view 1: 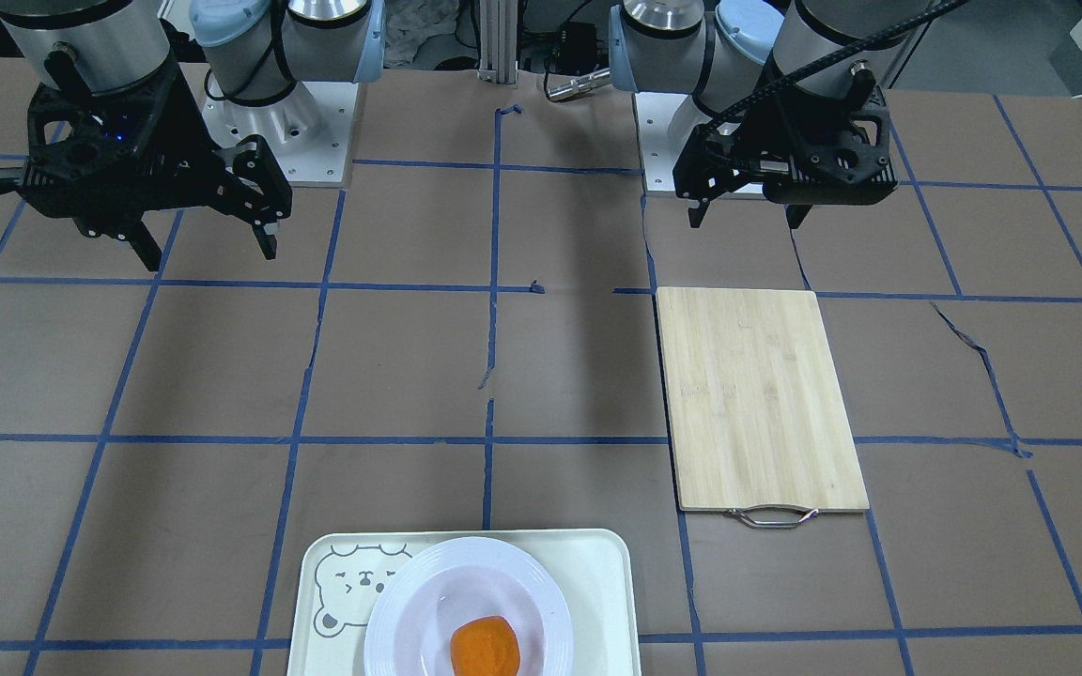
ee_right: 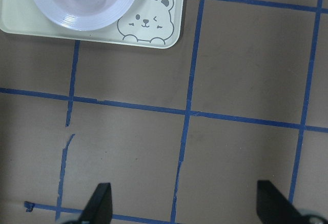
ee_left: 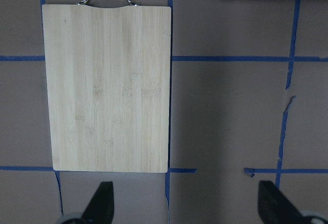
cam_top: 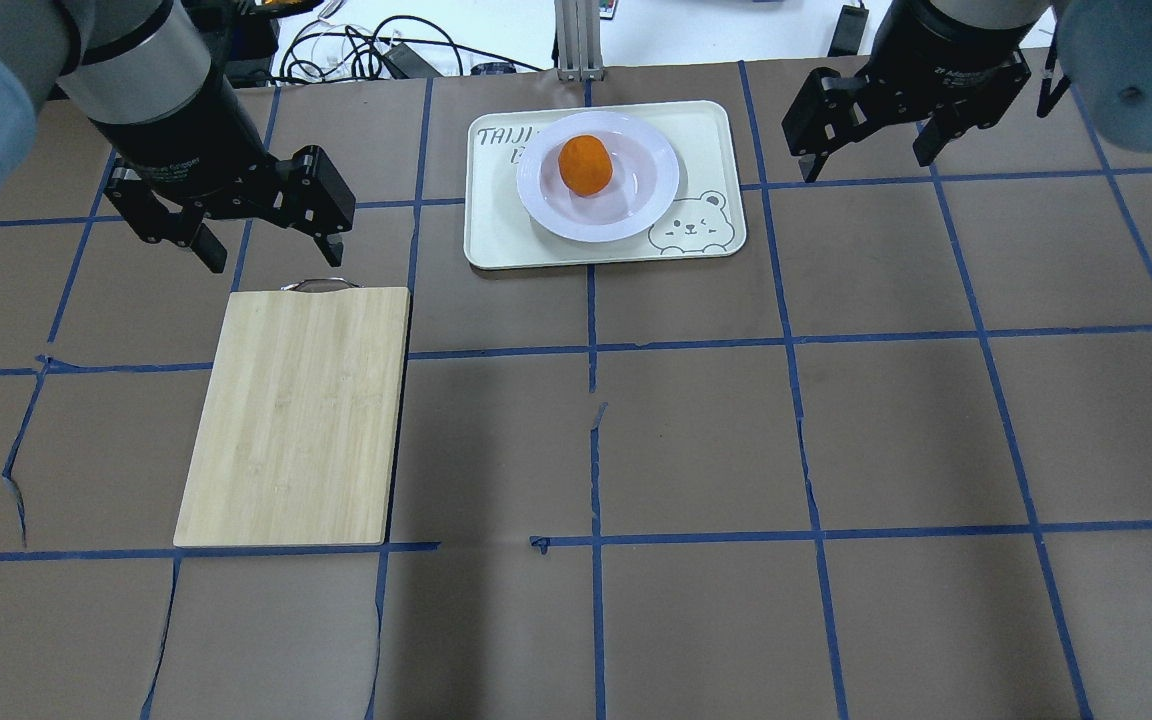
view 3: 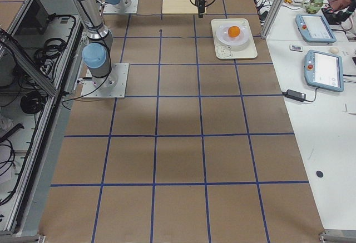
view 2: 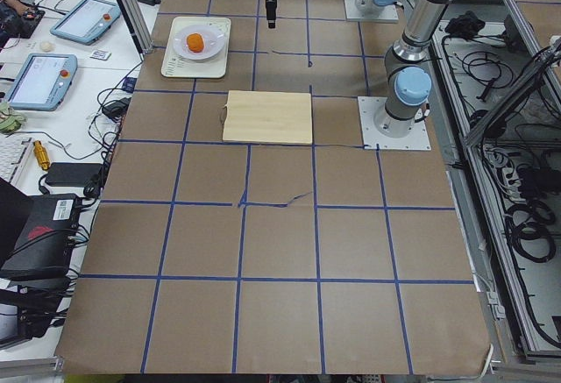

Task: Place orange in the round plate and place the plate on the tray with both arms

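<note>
Front camera clips the tray (view 1: pixel 609 582) and the round plate (view 1: pixel 393 622) covers some tray lettering, but the orange (cam_top: pixel 585 165) sits in that plate at the surface's (cam_top: pixel 696 440) far edge, left pincer (cam_top: pixel 276 258) and right pincer (cam_top: pixel 866 165) both spread apart, empty, well clear either side.

In the front view the tray (view 1: pixel 611 573), plate (view 1: pixel 513 563) and orange (view 1: pixel 485 646) are cut off by the bottom edge. In the overhead view the tray's lettering (cam_top: pixel 499 136) is partly hidden by the plate. In the right wrist view the orange is almost wholly cut off at the top.
</note>
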`<control>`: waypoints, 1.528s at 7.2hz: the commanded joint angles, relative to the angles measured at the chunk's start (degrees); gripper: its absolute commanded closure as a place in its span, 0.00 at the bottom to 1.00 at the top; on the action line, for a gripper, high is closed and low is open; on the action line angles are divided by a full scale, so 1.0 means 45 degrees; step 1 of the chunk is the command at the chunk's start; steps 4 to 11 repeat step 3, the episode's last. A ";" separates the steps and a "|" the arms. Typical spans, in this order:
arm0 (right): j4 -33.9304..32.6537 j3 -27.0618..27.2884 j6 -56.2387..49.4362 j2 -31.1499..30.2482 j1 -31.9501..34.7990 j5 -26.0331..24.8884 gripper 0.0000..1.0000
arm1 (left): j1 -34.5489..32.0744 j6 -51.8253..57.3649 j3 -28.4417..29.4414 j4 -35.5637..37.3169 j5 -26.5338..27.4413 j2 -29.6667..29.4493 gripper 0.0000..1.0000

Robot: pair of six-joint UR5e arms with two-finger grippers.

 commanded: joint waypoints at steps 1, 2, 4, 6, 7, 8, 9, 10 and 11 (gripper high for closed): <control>-0.0097 0.0031 0.0142 0.0001 0.0003 0.0035 0.00 | -0.0017 -0.0030 -0.0009 0.0000 0.0000 -0.0019 0.00; -0.0117 0.0031 0.0085 0.0001 -0.0016 -0.0003 0.00 | 0.0002 -0.0030 -0.0009 0.0000 0.0000 -0.0020 0.00; -0.0098 0.0050 0.0123 0.0001 0.0003 0.0035 0.00 | 0.0002 0.0009 0.0010 0.0000 0.0000 -0.0020 0.00; -0.0098 0.0050 0.0123 0.0001 0.0003 0.0035 0.00 | 0.0002 0.0009 0.0010 0.0000 0.0000 -0.0020 0.00; -0.0098 0.0050 0.0123 0.0001 0.0003 0.0035 0.00 | 0.0002 0.0009 0.0010 0.0000 0.0000 -0.0020 0.00; -0.0098 0.0050 0.0123 0.0001 0.0003 0.0035 0.00 | 0.0002 0.0009 0.0010 0.0000 0.0000 -0.0020 0.00; -0.0098 0.0050 0.0123 0.0001 0.0003 0.0035 0.00 | 0.0002 0.0009 0.0010 0.0000 0.0000 -0.0020 0.00; -0.0098 0.0050 0.0123 0.0001 0.0003 0.0035 0.00 | 0.0002 0.0009 0.0010 0.0000 0.0000 -0.0020 0.00; -0.0098 0.0050 0.0123 0.0001 0.0003 0.0035 0.00 | 0.0002 0.0009 0.0010 0.0000 0.0000 -0.0020 0.00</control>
